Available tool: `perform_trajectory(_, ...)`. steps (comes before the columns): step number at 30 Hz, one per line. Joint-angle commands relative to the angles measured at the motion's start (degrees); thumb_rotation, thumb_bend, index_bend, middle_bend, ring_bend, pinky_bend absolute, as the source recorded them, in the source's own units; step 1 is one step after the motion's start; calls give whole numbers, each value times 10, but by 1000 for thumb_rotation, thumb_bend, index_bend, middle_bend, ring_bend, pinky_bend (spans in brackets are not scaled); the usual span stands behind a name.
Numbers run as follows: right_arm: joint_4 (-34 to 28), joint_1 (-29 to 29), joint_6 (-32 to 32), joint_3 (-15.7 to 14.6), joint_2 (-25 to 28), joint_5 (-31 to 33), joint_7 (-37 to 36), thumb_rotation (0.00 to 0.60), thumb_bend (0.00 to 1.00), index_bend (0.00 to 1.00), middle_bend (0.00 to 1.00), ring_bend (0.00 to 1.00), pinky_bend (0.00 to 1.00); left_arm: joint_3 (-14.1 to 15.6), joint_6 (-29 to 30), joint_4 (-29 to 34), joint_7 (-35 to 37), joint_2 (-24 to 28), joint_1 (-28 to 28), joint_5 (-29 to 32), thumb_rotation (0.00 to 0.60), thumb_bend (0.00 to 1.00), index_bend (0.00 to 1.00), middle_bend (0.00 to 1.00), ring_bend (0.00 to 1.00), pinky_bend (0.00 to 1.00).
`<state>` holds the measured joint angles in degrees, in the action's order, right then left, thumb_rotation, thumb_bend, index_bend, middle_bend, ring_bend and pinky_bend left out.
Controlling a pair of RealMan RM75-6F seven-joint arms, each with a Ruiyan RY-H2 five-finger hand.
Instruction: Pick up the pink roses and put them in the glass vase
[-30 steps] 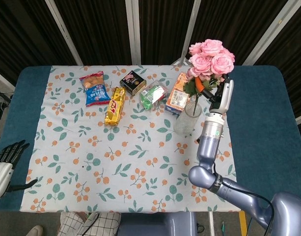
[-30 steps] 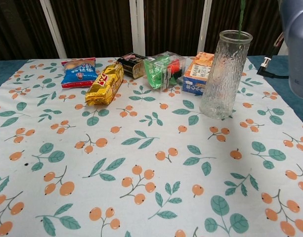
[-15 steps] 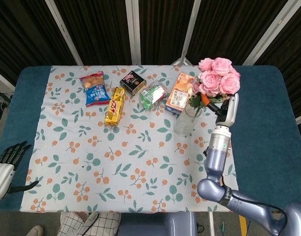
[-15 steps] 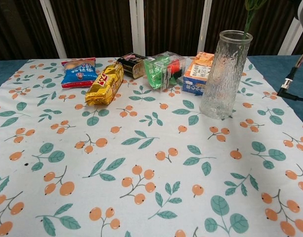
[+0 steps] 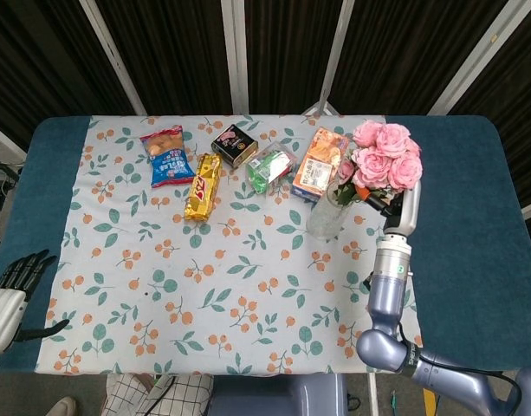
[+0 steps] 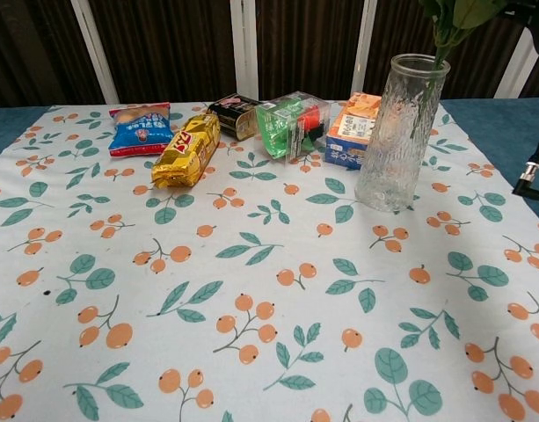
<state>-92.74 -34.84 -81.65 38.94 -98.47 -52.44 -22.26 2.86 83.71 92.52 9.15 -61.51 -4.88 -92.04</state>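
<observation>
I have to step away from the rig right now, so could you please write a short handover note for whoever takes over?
Right hand: beside the rim of the clear textured glass vase, apparently holding the bunch of pink roses just below the blooms; its fingers are mostly hidden.
Left hand: empty, fingers spread, at the near left table corner.
Done: roses lifted and brought to the vase; the green stems enter its mouth at a tilt.
Left: lower the stems fully, release, withdraw the right hand without tipping the vase.
The orange carton stands close behind the vase.
</observation>
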Motion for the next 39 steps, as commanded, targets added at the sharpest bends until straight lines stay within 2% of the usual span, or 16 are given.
perform_trajectory(1,13,-9,8,1,-4,3,10,600,287,462,504,436,291,0,-1,0,1,0,0,0,600,0,0,0,0,0)
perform_trajectory(11,54,-35,25,16,-25,17,19,600,286,462,504,436,291,-1,-4,1,5,2,-2,4,600,0,0,0,0,0)
perform_trajectory(23,76,-28,21,1,-45,8,11,600,286,462,504,430,291,-1,-6,3,7,3,-2,6,600,0,0,0,0,0)
perform_trajectory(29,84,-32,35,4,-44,14,16,600,287,454,491,411,290,-1,-8,4,6,3,-3,6,600,0,0,0,0,0)
perform_trajectory(32,85,-33,43,6,-42,19,22,600,286,424,470,388,274,-1,-8,4,7,4,-3,7,600,0,0,0,0,0)
perform_trajectory(35,83,-32,49,6,-39,22,27,600,286,347,409,329,248,-1,-9,5,7,4,-3,7,600,0,0,0,0,0)
perform_trajectory(39,78,-29,54,-3,-35,18,32,600,287,139,266,197,161,-1,-10,6,6,4,-3,8,600,0,0,0,0,0)
